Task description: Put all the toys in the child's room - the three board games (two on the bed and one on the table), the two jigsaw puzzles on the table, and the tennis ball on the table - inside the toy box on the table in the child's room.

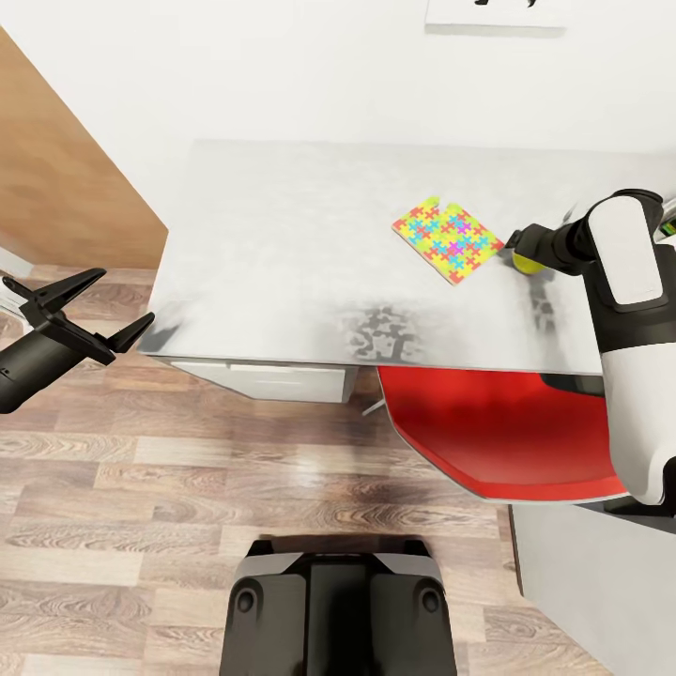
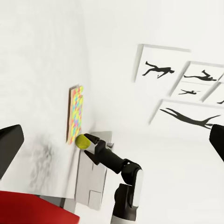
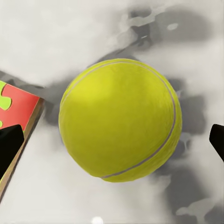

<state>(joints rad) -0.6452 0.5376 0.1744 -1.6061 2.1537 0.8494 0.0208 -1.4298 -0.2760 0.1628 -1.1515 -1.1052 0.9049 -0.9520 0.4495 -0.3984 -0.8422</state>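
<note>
The tennis ball [image 1: 530,266] sits on the pale marbled table [image 1: 282,235] near its right side, just right of a multicoloured jigsaw puzzle [image 1: 449,239]. My right gripper [image 1: 522,253] reaches over the ball from the right. Close up, the ball [image 3: 119,119] lies between the two dark fingertips [image 3: 9,144], which stand apart on either side without touching it. From the side, the ball [image 2: 84,141] is at the tip of the right gripper, beside the puzzle [image 2: 75,113]. My left gripper [image 1: 126,297] hangs open and empty above the floor, off the table's left edge.
A red chair [image 1: 498,432] is tucked under the table's front edge at the right. White drawers [image 1: 272,380] hang below the tabletop. A wooden panel [image 1: 56,169] stands at the left. Black silhouette posters [image 2: 186,93] hang on the white wall.
</note>
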